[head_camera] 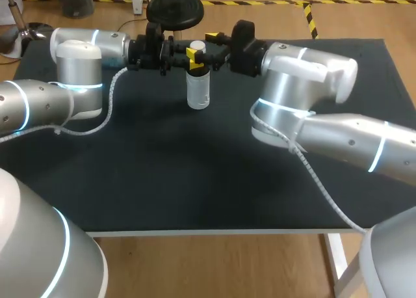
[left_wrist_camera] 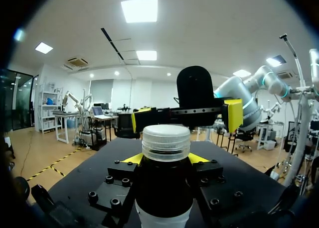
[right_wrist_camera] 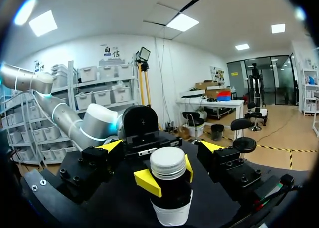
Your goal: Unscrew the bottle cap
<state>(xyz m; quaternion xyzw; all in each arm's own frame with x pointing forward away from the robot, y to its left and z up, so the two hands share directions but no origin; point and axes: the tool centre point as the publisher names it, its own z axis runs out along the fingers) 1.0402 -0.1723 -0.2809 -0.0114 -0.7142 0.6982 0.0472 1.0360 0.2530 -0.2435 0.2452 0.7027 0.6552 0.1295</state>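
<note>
Clamping bottle (head_camera: 198, 90) by the neck, just under cap (left_wrist_camera: 166, 142), with left gripper (left_wrist_camera: 165, 161), holding it upright over the table (head_camera: 195, 181), far middle. Straddling cap with right gripper (right_wrist_camera: 160, 147), fingers spread wide, touching nothing. Seemingly lining up the cap grasp; next needing a square close on cap, then twisting against left's hold.

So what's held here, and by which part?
The left gripper holds the bottle by its neck, just under the cap. The right gripper stands open around the cap, holding nothing.

Black-topped table (head_camera: 195, 181), pale frame
</note>
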